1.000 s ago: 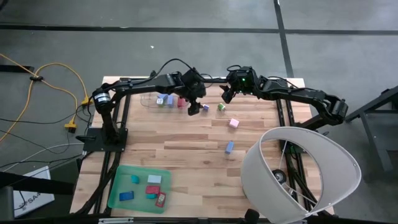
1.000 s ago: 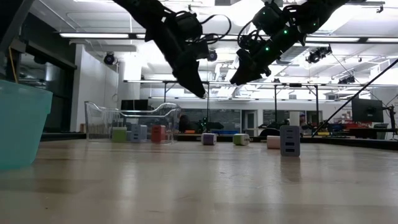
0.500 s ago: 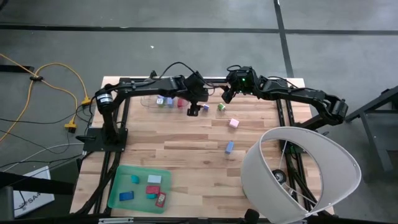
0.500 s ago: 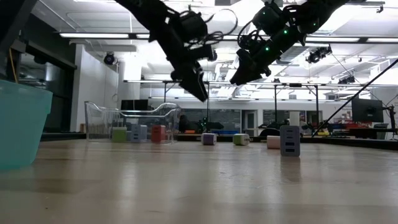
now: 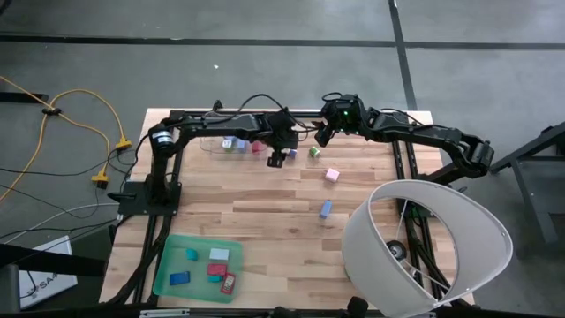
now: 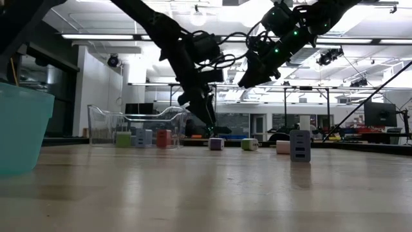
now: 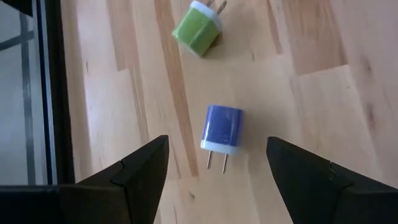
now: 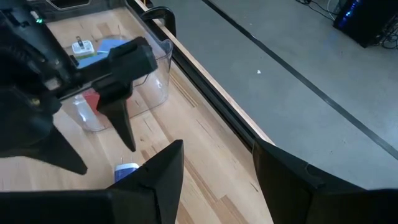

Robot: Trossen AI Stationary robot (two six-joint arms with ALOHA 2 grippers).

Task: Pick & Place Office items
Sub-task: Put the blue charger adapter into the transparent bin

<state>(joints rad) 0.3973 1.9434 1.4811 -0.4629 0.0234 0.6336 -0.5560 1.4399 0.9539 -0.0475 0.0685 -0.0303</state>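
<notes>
A small blue plug block (image 7: 222, 129) lies flat on the wooden table with its two prongs toward my left gripper (image 7: 217, 180). That gripper is open and hovers just above the block, one finger on each side, touching nothing. A green plug block (image 7: 198, 28) lies just beyond it. In the high view my left gripper (image 5: 277, 160) is beside the blue block (image 5: 292, 154) near the table's far edge. My right gripper (image 5: 322, 134) hangs open and empty above the green block (image 5: 314, 152). A pink block (image 5: 332, 175) and a blue-grey block (image 5: 326, 208) lie nearer the middle.
A clear plastic bin (image 5: 231, 141) with several small blocks stands at the far edge, left of my left gripper. A green tray (image 5: 168, 276) with several items sits at the near left. A large white lampshade (image 5: 441, 221) covers the near right corner.
My left gripper has come down toward the blue plug block and has rolled about its own axis, staying open. The blocks have not moved.
</notes>
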